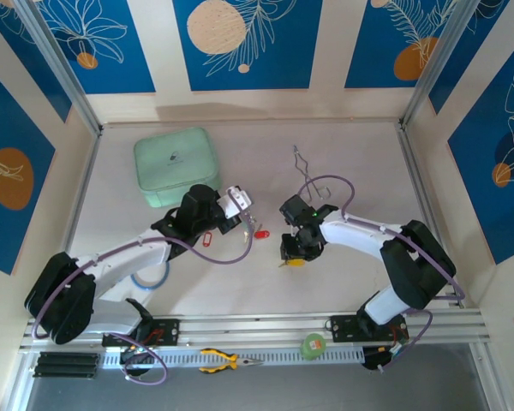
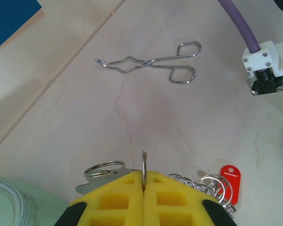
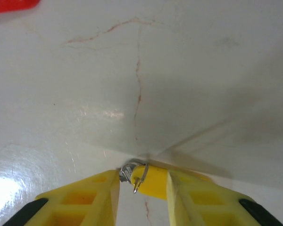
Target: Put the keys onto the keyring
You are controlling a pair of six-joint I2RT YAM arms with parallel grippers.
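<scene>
Left gripper (image 2: 144,182) clamped on the keyring (image 2: 144,164), held edge-on.
Right gripper (image 3: 142,178) stands parted around 1 yellow-tagged key (image 3: 152,182); red-tagged keys (image 2: 228,178) lie nearer than the tongs (image 2: 151,63).

The thin grey metal keyring (image 2: 144,162) stands edge-on at bottom centre of the left wrist view. A red-tagged key (image 2: 229,176) lies flat at lower right. A yellow-tagged key (image 3: 151,181) sits at bottom centre of the right wrist view.

Bright, even overhead light. Glare on table (image 3: 7,188) left of right gripper (image 3: 144,178), soft shadow to its right.
</scene>
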